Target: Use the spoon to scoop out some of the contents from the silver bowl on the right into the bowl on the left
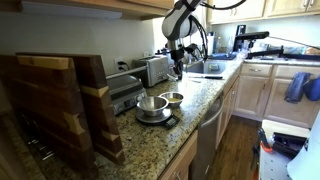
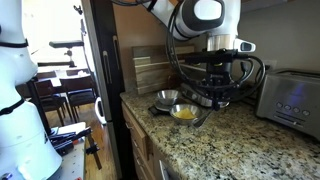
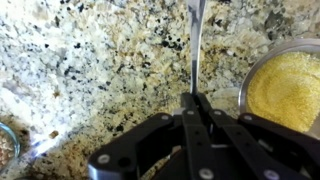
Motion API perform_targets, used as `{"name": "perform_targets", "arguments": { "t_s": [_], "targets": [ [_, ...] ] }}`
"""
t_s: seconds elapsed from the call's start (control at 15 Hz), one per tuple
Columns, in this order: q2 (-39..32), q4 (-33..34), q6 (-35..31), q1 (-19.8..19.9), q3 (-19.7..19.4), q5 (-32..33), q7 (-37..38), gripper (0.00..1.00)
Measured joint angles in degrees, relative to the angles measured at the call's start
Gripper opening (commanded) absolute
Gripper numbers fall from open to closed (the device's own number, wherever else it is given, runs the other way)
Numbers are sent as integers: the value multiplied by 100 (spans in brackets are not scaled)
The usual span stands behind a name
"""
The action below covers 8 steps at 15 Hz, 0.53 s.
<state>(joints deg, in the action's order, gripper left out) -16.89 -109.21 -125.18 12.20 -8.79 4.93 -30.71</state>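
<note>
My gripper is shut on the handle of a metal spoon, which points away from the jaws over the granite counter. A silver bowl of yellow grain lies to the right of the spoon in the wrist view, apart from it. In an exterior view the yellow-filled bowl sits beside a second silver bowl, with the gripper just beside them. Both bowls also show in an exterior view, below the gripper. The spoon's scoop end is out of the wrist view.
A toaster stands on the counter near the gripper. Wooden cutting boards lean at one end, and a sink lies beyond. The rim of a small dish shows at the wrist view's lower left. The counter edge is close to the bowls.
</note>
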Motion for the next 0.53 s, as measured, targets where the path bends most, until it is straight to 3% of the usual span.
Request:
{"name": "perform_targets", "arguments": {
  "t_s": [0.53],
  "targets": [
    [-610, 172, -139, 312, 59, -363, -147, 3]
  ]
}}
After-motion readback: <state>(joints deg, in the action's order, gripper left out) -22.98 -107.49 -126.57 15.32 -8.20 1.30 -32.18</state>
